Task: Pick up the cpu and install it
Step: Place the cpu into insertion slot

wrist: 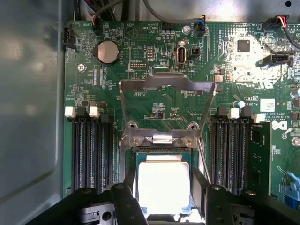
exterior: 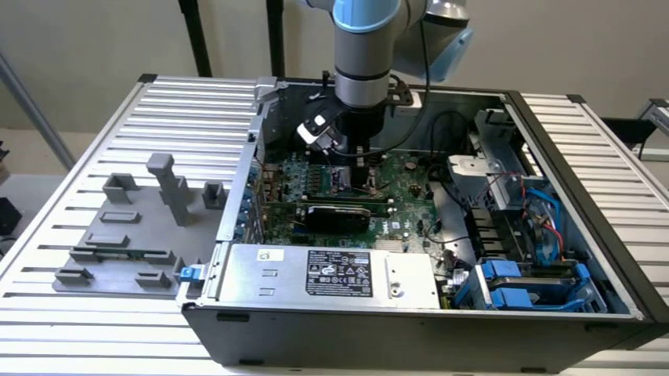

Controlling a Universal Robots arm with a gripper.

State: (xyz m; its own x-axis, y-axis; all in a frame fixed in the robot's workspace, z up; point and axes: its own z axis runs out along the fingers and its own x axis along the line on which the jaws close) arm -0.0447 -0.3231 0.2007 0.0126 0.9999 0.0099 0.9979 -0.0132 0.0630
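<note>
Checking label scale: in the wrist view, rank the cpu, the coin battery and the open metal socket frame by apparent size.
1. open metal socket frame, by outline.
2. cpu, partly hidden, maybe nearer the camera: that pair is unsure.
3. coin battery, clearly smallest.

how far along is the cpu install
Done: the cpu is picked up and sits over the socket on the motherboard. In hand: the fingers grip the cpu by two sides; whether it is fully seated in the socket I cannot tell. Left: release not yet done, and the latch frame stands open.
</note>
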